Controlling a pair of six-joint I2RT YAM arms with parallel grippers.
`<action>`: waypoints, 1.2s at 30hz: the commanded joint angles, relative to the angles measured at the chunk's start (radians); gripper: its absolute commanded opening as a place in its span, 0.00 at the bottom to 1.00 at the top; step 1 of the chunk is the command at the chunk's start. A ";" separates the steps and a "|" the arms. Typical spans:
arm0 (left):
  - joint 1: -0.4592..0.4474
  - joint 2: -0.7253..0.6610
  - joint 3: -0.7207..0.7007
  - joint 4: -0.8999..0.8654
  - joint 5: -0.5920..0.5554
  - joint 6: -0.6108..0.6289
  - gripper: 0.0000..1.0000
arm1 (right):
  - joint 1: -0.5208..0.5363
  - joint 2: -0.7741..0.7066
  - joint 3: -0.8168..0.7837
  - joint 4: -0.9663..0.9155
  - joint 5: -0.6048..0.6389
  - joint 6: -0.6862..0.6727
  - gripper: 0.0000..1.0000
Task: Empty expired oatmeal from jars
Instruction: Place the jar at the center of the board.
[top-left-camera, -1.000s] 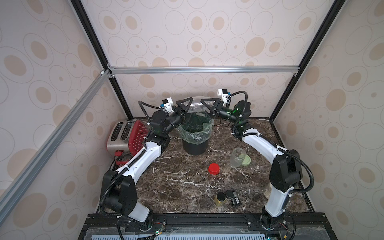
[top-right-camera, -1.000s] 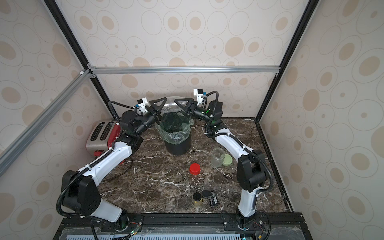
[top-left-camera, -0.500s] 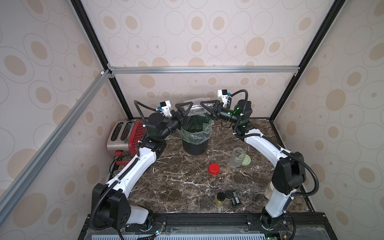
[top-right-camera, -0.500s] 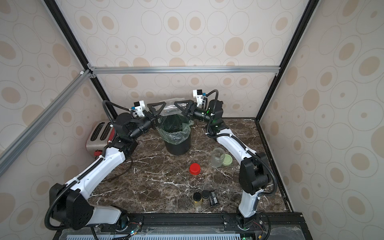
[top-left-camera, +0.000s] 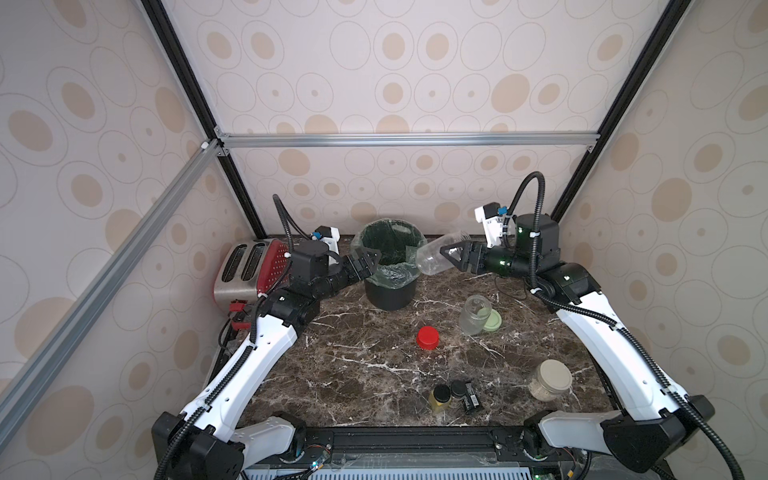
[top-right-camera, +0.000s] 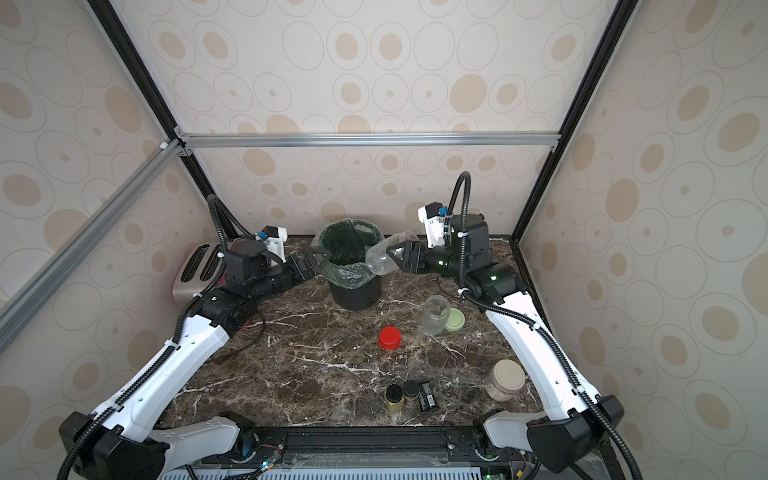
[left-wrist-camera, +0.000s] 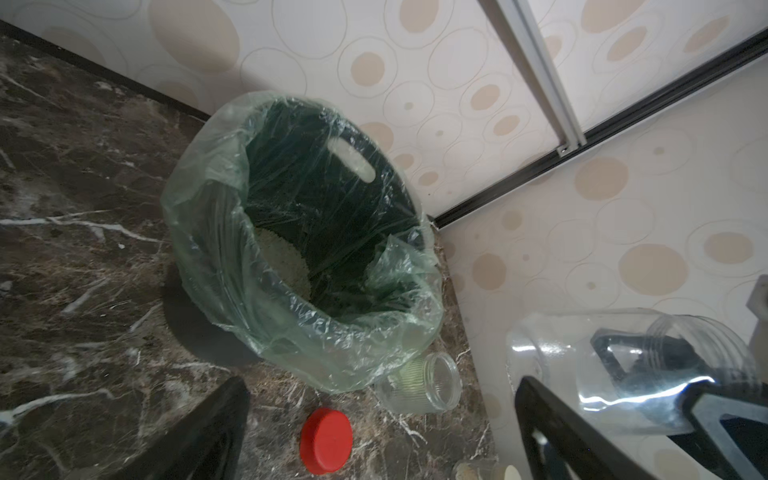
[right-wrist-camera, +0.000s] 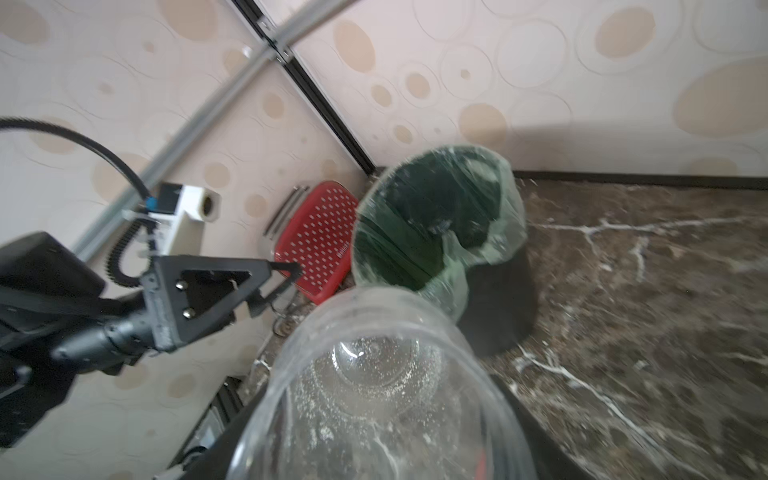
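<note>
1. Over at the far left, a red-and-silver toaster (top-left-camera: 249, 268) stands on the worktop (top-left-camera: 353, 365).
2. Next, the left gripper (top-left-camera: 368, 261) hovers just beside the bin's left rim, its jaws spread wide and holding nothing.
3. The black bin (top-left-camera: 390, 295), lined with a green bag, has oatmeal (left-wrist-camera: 284, 259) heaped at its bottom.
4. In front of it a red lid (top-left-camera: 428, 336) lies alone, with two small dark-capped bottles (top-left-camera: 449, 395) nearer the front edge.
5. Just right of the bin's rim a clear jar (top-left-camera: 430, 262) hangs tilted. The jaws of the right gripper (top-left-camera: 456, 256) pinch it near its threaded neck, and only crumbs cling inside.
6. An open jar (top-left-camera: 471, 316) stands empty, a pale green lid (top-left-camera: 493, 321) right beside it.
7. Far right, near the front, the beige-lidded jar (top-left-camera: 548, 380) holds oatmeal.
</note>
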 joint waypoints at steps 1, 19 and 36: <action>-0.023 0.011 0.035 -0.073 -0.048 0.109 0.99 | 0.047 0.008 -0.048 -0.192 0.201 -0.151 0.40; -0.025 0.040 0.040 -0.091 -0.073 0.141 0.99 | 0.127 0.258 -0.078 -0.010 0.562 -0.314 0.40; -0.025 0.063 0.057 -0.087 -0.055 0.148 0.99 | 0.006 0.492 -0.019 0.154 0.478 -0.300 0.42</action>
